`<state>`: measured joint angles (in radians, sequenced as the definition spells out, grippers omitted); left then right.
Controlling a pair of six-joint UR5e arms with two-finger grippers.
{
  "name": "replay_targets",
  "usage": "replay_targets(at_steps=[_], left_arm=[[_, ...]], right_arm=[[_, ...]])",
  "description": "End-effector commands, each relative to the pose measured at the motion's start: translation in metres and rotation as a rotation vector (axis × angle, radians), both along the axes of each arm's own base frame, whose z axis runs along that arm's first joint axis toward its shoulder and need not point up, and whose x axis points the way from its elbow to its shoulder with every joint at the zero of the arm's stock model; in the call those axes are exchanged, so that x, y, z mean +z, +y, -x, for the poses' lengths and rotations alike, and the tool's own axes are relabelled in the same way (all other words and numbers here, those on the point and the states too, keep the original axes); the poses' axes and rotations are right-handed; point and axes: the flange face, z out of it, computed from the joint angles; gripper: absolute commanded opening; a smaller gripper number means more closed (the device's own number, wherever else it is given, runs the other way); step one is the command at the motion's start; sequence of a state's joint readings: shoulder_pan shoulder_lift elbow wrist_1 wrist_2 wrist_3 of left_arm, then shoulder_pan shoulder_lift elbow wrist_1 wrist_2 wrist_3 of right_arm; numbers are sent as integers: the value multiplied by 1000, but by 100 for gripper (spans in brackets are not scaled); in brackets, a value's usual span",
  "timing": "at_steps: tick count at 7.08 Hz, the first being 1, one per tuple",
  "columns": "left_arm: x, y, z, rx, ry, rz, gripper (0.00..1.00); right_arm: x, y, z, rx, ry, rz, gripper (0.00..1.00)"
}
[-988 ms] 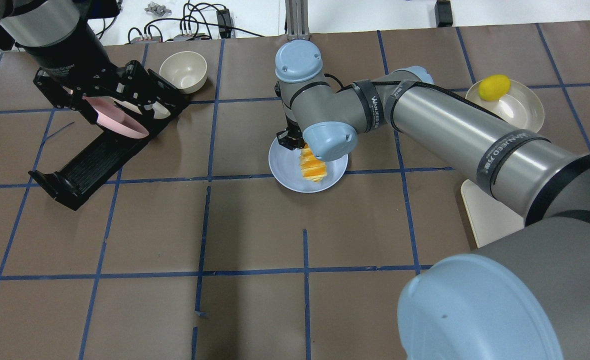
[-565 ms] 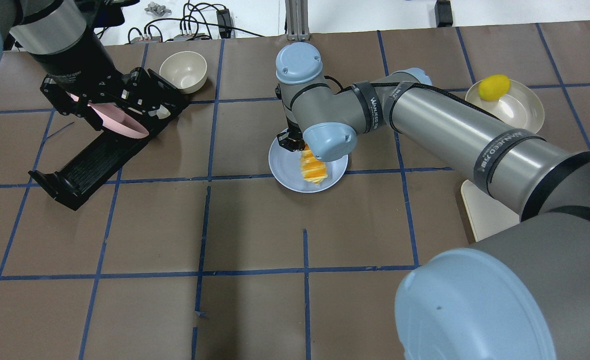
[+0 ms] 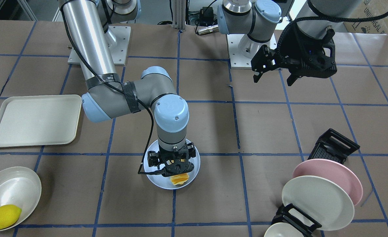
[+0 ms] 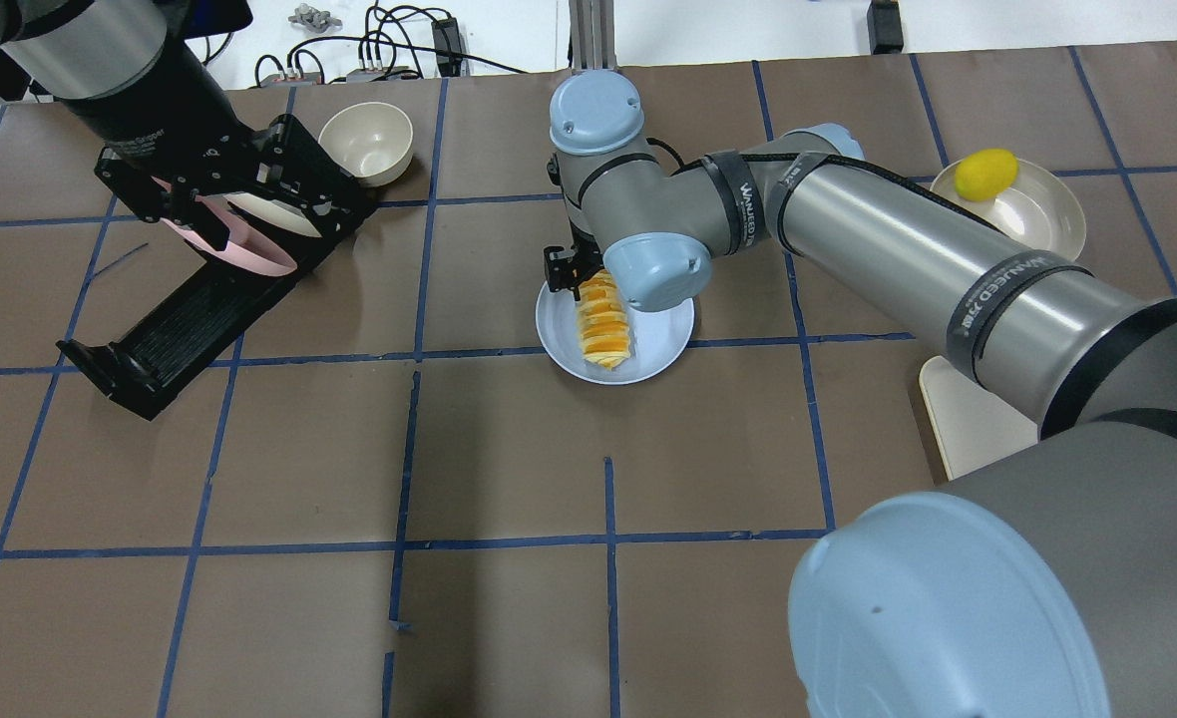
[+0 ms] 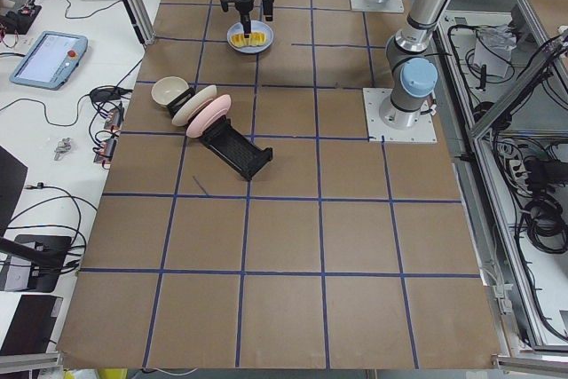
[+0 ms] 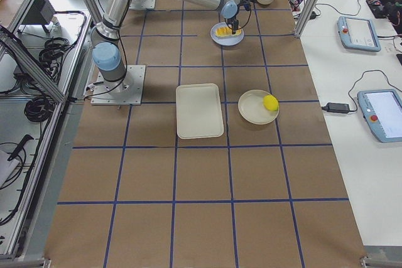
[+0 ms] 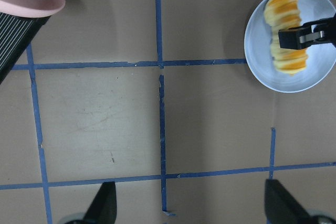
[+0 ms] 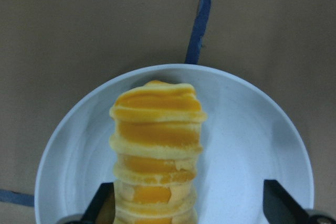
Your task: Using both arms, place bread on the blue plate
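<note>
Now the right gripper (image 3: 172, 163) has opened, bread (image 4: 605, 327) flat on blue plate (image 4: 666, 339).

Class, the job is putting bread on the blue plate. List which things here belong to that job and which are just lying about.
Belong to the job: bread; blue plate under it; right gripper, jaws open; left gripper, jaws open.

Just lying about: lemon; cream dish holding it; cream tray; pink plate; white plate; black rack; small bowl.
</note>
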<state>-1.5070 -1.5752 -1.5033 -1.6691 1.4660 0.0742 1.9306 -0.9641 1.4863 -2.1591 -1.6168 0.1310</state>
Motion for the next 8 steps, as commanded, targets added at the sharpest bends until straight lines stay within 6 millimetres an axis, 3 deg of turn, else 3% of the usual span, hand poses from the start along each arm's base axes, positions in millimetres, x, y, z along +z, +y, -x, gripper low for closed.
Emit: replay_targets(at_steps=[1,2,3,4,5,7,8], left_arm=[[-1,-1,0,4,6,-2,100],[0,-1,0,1,-1,1,100],[-1,-1,0,6,1,-2,100],[-1,-1,0,7,1,-2,100],[-2,-1,0,7,1,-4,100],[-2,-1,0,7,0,-4,100],[2,-1,-6,9,-56,0,99]], right_arm=[[25,-9,8,-10,-8,27,100],[71,-11,12,-12,0,21,100],[119,-25,37,-2,13,17,100],[158,-44,84,-61,15,-24,100],[194,-47,126,-128,27,-105,100],[238,-70,181,-172,22,9,100],[270,-56,198,-175,7,48,100]])
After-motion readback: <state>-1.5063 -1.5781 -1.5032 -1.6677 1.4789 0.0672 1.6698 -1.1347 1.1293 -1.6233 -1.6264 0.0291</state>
